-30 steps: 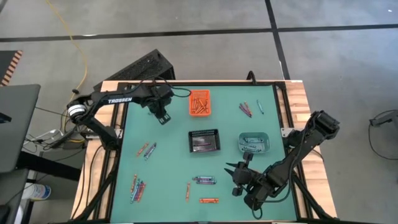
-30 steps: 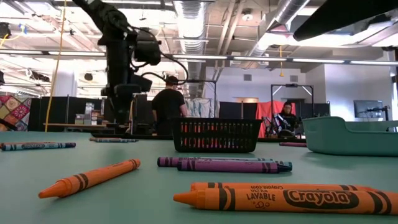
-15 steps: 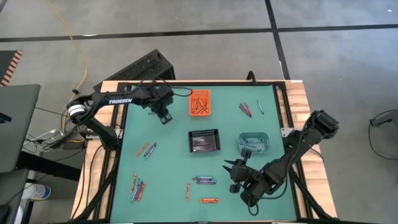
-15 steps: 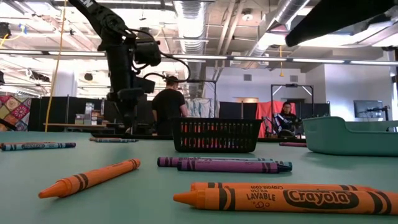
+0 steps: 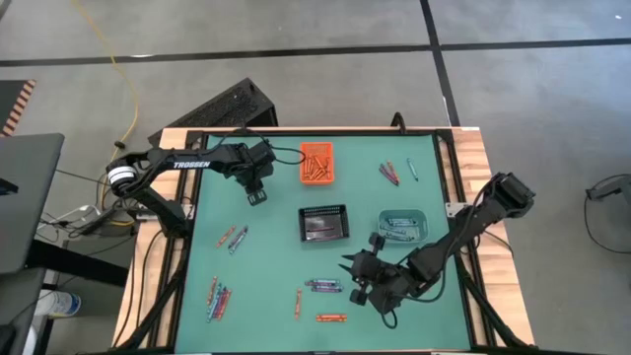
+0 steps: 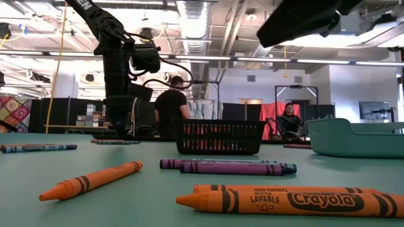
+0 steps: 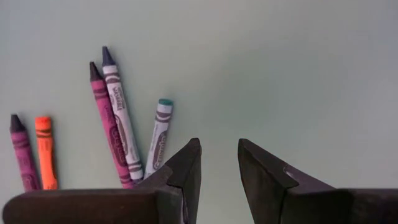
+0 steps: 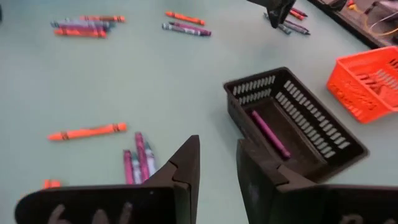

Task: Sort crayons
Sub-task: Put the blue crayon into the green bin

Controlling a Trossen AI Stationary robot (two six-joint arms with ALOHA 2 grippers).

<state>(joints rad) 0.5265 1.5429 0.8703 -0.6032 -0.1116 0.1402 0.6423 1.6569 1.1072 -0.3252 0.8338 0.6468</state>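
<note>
Crayons lie in loose groups on the green mat: orange and blue ones point(image 5: 233, 237) at the left, a bundle point(image 5: 217, 296) near the front left, purple and teal ones point(image 5: 323, 286), and orange ones point(image 5: 330, 318) at the front. My left gripper point(image 5: 256, 194) stands open over bare mat, pointing down, just beyond the left group point(image 7: 118, 130). My right gripper point(image 5: 347, 268) stands open above the mat beside the purple and teal crayons point(image 8: 138, 163), holding nothing.
An orange bin point(image 5: 316, 163) holding crayons stands at the far centre. A black mesh bin point(image 5: 324, 224) with a purple crayon point(image 8: 268, 132) sits mid-table, a teal bin point(image 5: 402, 226) to its right. More crayons point(image 5: 389, 173) lie far right. People stand in the room beyond.
My right gripper has swung toward the table's left edge, from in front of the teal bin to near the purple and teal crayons. My left gripper has sunk a little toward the mat and rolled about its own axis. No crayon has moved.
</note>
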